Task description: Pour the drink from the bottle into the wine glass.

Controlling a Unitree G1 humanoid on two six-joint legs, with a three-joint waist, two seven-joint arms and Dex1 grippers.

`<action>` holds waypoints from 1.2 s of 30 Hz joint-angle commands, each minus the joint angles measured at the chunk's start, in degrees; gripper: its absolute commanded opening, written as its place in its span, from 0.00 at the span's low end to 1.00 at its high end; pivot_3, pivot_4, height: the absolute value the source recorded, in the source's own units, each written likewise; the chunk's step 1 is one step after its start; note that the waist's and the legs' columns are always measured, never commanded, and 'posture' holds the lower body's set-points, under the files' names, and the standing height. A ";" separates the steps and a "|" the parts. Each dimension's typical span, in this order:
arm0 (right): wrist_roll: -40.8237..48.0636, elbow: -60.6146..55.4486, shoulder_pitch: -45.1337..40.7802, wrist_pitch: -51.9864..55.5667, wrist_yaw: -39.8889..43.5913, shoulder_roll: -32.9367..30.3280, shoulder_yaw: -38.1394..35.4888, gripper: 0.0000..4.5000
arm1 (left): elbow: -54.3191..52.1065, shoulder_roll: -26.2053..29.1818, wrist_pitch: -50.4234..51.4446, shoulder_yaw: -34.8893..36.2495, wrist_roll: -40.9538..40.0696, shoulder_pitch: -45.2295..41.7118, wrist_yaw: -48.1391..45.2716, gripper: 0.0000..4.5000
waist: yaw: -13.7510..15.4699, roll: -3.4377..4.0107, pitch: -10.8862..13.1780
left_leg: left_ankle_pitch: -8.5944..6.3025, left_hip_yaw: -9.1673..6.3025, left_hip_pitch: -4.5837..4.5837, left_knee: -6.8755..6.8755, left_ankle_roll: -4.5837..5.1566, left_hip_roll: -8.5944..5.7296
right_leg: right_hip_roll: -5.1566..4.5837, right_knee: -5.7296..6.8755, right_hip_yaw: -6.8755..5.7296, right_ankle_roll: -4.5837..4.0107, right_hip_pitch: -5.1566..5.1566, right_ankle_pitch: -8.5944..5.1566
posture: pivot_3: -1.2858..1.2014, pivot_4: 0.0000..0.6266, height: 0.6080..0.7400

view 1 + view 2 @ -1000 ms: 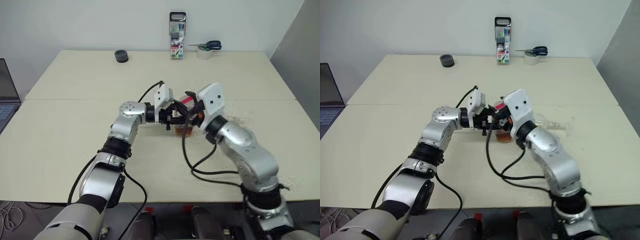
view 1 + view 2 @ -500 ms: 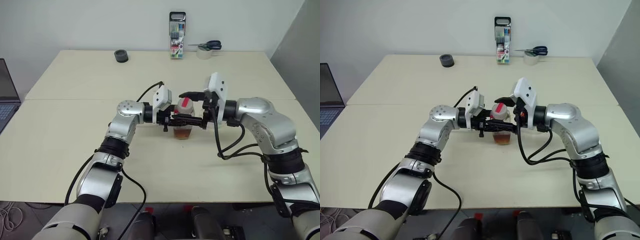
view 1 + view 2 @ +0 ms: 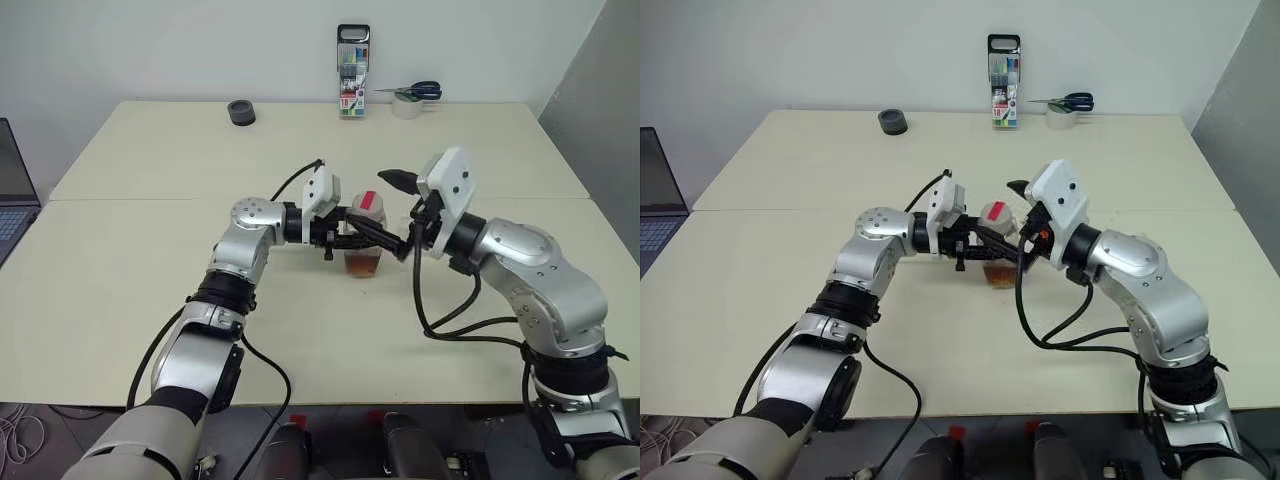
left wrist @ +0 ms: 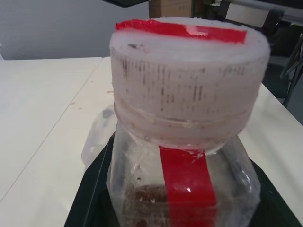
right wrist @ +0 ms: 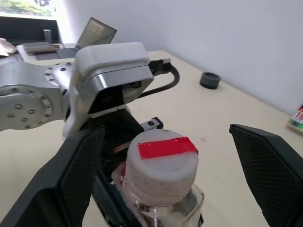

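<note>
— On the cream table [image 3: 150,250], how many bottles?
— 1 bottle [image 3: 365,245], mid-table, a little reddish-brown drink [image 3: 363,264] at its base, its pale cap [image 5: 164,163] striped with red tape.
— Who has it?
— The left gripper [image 3: 372,235], clenched on the bottle's body. The right gripper [image 5: 165,165] is spread wide — its 2 black fingers [image 5: 272,165] stand either side of the cap, apart from it.
— Anything else?
— At the far edge: 1 marker pack [image 3: 353,58], 1 dark roll [image 3: 240,112], 1 pair of scissors [image 3: 415,91].
</note>
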 commanded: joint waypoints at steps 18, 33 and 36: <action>2.27 -4.68 3.83 2.66 -2.18 -3.69 -8.80 1.00 | -0.73 0.73 -0.86 1.04 -0.77 -1.38 -1.42 0.39 | 0.03 0.00 0.00 | -0.03 -0.02 -0.01 -0.01 0.06 0.01 | 0.00 0.00 0.00 0.00 0.00 0.00 | 0.52 0.24 1.00; 4.26 -7.12 0.14 4.33 -2.37 -1.84 -1.73 1.00 | 2.32 0.44 -0.72 1.70 -1.18 -3.93 -1.44 0.39 | 0.00 0.00 0.00 | -0.04 -0.01 0.00 0.00 0.08 0.01 | 0.02 0.01 0.01 0.00 0.00 0.00 | 0.52 0.24 1.00; 2.10 -4.47 -1.28 2.68 -3.20 -0.83 0.16 1.00 | 2.52 0.47 -0.71 1.65 -1.14 -4.16 -1.78 0.39 | -0.01 0.00 0.00 | -0.04 0.00 0.00 0.00 0.07 0.01 | 0.02 0.00 0.01 0.00 0.00 0.00 | 0.52 0.24 1.00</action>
